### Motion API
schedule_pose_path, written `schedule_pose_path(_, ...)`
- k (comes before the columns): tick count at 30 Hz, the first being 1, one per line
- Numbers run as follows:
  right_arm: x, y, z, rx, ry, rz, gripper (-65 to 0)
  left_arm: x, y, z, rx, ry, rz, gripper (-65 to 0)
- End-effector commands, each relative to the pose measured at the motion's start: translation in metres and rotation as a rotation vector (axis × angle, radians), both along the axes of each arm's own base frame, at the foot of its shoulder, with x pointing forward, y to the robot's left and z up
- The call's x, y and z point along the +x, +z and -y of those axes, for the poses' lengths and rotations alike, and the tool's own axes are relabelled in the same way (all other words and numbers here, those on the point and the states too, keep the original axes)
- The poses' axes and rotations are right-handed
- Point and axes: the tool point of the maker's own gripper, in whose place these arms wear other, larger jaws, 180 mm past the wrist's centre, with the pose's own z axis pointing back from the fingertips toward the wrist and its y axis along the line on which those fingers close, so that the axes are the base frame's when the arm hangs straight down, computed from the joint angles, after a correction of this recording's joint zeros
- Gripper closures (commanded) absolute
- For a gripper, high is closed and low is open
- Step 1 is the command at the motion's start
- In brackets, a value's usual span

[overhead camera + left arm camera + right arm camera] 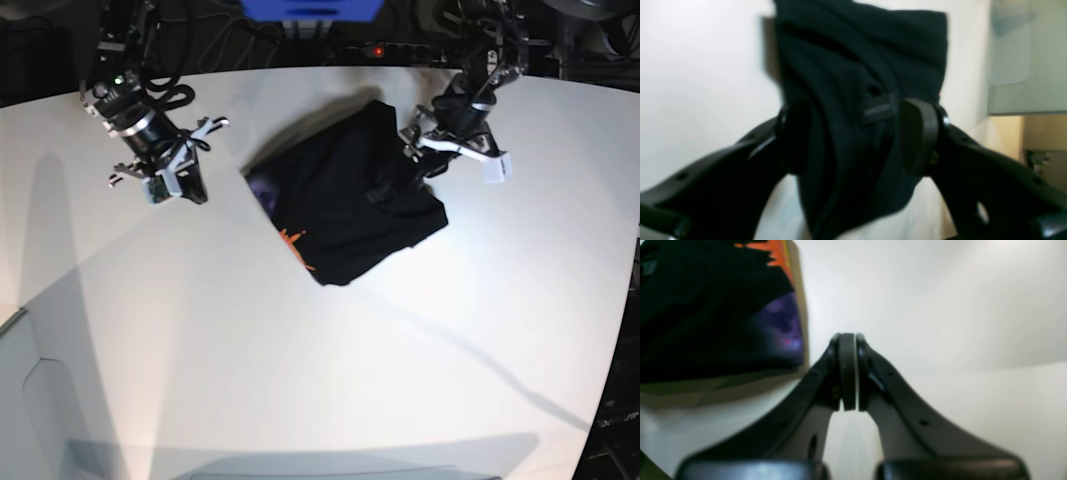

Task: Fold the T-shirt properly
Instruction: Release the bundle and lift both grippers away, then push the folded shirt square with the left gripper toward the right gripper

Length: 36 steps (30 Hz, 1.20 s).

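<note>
Left claw: left gripper (855, 135) has its two pads spread wide with black cloth showing in the gap between them; whether the pads actually press the cloth cannot be told, since the view is blurred.
Right claw: right gripper (848, 373) is closed, pads pressed flat together with nothing between them, hovering over bare white table (300, 380).
Garment: T-shirt (350, 205) is black, matte and soft, gathered into a rumpled, roughly diamond-shaped heap with folds running across it.
Garment place: it lies on the far middle of the table, its right-hand edge under the left gripper (425, 160), well apart from the right gripper (185, 185).
Markings: orange shows at the heap's near-left edge, and a purple patch sits just above it; the right wrist view shows the same orange and purple on the T-shirt (706, 323).
Detail: a small dark tab with blurred lettering sits on the T-shirt (853, 66), seen in the gap between the pads.
</note>
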Motion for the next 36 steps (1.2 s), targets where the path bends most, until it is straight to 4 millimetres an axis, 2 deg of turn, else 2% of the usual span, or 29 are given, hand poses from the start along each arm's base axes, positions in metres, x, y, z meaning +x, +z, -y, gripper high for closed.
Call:
schedule_pose_path(1,0.004,0.012,-0.002,0.021,0.003,0.048,0.0,0.006,0.001,-0.001,-0.009,0.009,0.011,-39.9)
schedule_pose_path(6,0.004,0.012,0.0,0.016,0.005,0.046,0.0,0.007,-0.024,0.001,-0.026,0.019,-0.05,-39.9)
schedule_pose_path(14,0.004,0.011,0.002,0.004,0.01,0.045,0.0,-0.015,-0.053,-0.011,0.005,0.012,-0.143,-39.5)
schedule_pose_path(17,0.005,0.012,0.002,0.004,0.01,0.049,0.0,-0.019,-0.063,-0.016,0.009,0.021,-0.171,-31.2)
schedule_pose_path(20,0.007,0.014,0.002,0.004,0.01,0.056,0.0,-0.019,-0.066,-0.017,0.009,0.023,-0.178,-16.7)
schedule_pose_path(22,0.007,0.014,0.003,0.003,0.007,0.056,0.0,-0.007,-0.062,-0.015,0.007,0.02,-0.154,-8.8)
schedule_pose_path(25,0.008,0.015,0.017,-0.009,-0.033,0.059,0.0,0.001,-0.072,-0.015,0.001,0.024,-0.171,0.0)
schedule_pose_path(33,0.014,0.022,0.054,-0.053,-0.125,0.083,0.0,0.016,-0.094,-0.003,0.056,-0.113,-0.213,-0.1)
schedule_pose_path(36,0.014,0.027,0.08,-0.08,-0.195,0.096,0.0,0.03,-0.095,0.004,0.186,-0.251,-0.184,-0.1)
